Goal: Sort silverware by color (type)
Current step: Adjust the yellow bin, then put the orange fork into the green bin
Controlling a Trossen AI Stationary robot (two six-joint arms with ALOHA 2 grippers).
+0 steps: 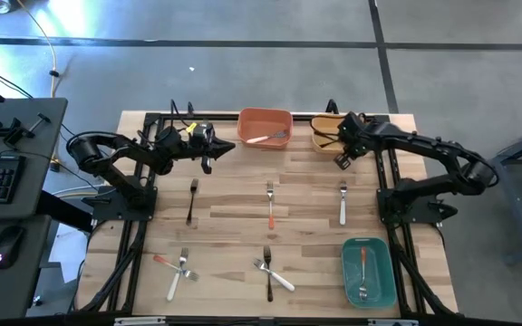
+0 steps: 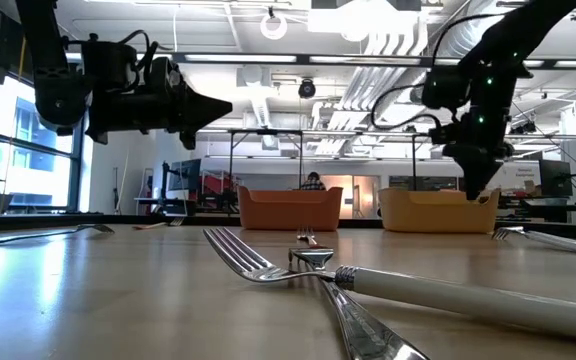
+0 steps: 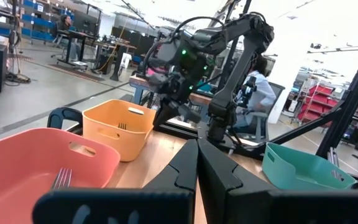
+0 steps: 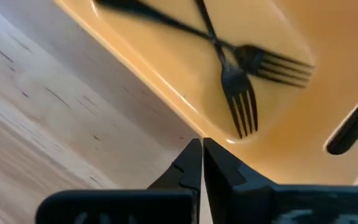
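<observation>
Taking the middle back bin point(image 1: 264, 128) as landmark: one fork point(image 1: 266, 138) lies inside it. The second bin point(image 1: 326, 132) stands just to its right, holding two crossed forks point(image 4: 236, 74). A third bin point(image 1: 368, 272) sits far forward and right (one fork point(image 1: 362, 270) in it). Loose forks point(image 1: 270, 205) lie on the table point(image 1: 225, 226) before the landmark

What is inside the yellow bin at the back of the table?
The yellow bin holds two black forks, lying crossed on its floor. The right gripper hangs at the bin's near edge, and part of the floor is out of view.
</observation>
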